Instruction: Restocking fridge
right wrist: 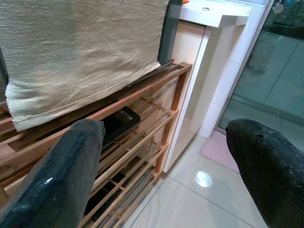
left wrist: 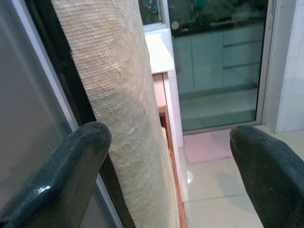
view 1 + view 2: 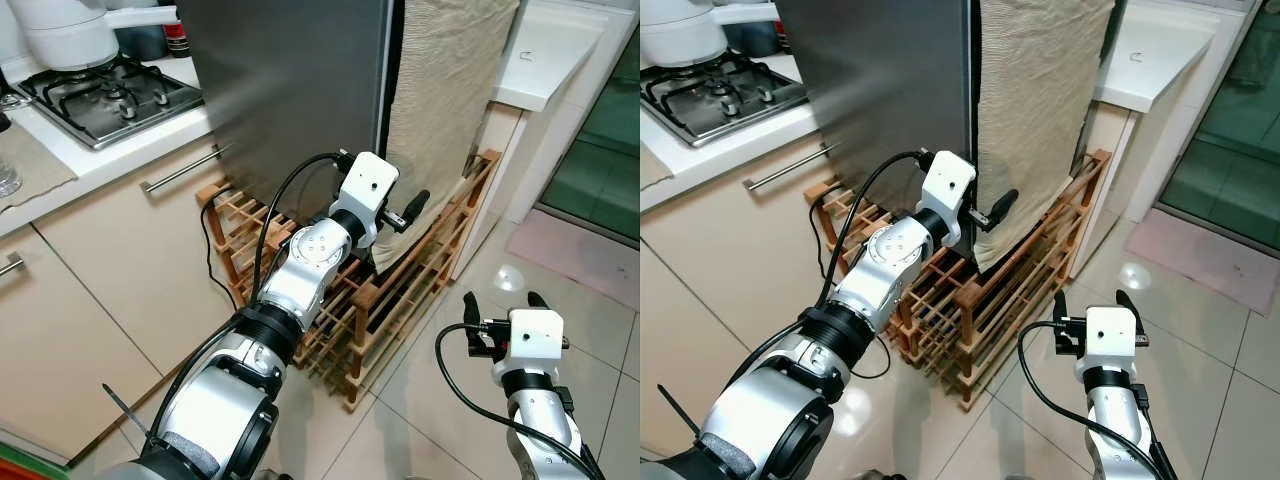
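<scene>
Kitchen corner: upright fridge (image 3: 290, 90), beside its edge the released left end effector (image 3: 405, 215).

My arms are silver metal with ribbed black joint collars. Each wrist ends in a white boxy housing, looped by black cable. The left gripper (image 3: 415, 212) and right gripper (image 3: 505, 302) have long, matte black, round-tipped fingers (image 2: 61, 175).

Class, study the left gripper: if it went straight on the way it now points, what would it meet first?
Most likely the beige woven cloth draped beside the fridge door; the left gripper, jaws open, points at its edge, though depth is unclear.
</scene>
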You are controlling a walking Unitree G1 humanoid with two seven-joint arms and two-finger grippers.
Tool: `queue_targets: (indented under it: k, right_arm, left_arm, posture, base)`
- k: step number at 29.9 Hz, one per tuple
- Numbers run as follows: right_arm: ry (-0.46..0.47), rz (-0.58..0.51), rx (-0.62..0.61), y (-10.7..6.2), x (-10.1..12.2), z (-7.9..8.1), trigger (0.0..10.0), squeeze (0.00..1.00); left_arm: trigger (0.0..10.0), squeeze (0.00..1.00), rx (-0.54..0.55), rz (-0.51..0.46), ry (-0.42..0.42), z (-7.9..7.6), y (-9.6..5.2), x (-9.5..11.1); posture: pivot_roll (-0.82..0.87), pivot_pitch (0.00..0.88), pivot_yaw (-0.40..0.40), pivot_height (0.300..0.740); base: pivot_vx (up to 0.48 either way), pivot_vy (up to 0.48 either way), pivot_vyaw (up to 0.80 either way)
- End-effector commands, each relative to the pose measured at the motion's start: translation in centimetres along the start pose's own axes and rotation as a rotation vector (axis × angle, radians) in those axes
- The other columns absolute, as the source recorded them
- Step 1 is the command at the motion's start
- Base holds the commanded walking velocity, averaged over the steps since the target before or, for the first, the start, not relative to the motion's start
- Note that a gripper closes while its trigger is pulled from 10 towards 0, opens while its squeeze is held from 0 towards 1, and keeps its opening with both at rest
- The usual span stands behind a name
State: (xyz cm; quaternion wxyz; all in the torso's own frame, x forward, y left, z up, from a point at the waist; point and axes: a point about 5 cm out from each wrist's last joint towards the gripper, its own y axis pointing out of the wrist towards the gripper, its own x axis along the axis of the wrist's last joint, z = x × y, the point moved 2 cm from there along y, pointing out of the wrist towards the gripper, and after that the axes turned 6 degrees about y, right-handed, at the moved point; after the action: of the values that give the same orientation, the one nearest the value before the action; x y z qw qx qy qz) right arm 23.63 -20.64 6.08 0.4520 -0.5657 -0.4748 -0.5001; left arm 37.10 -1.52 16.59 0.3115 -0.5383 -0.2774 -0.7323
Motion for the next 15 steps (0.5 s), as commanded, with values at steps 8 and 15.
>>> queue_targets:
  k: [8, 15]
  right_arm:
    - [0.006, -0.003, 0.016, -0.39, 0.36, 0.1, 10.0, 0.0]
    - [0.018, 0.011, 0.013, -0.73, 0.04, 0.41, 10.0, 0.0]
  left_arm:
    - [10.0, 0.0, 0.008, 0.014, 0.015, -0.76, 1.06, 0.45]
    - [10.0, 0.0, 0.016, 0.01, 0.028, -0.63, 1.52, 0.94]
  posture:
    - [-0.28, 0.0, 0.086, 0.73]
    - [-0.28, 0.0, 0.098, 0.73]
  base:
    - [0.0, 0.0, 0.0]
    - [0.0, 0.0, 0.0]
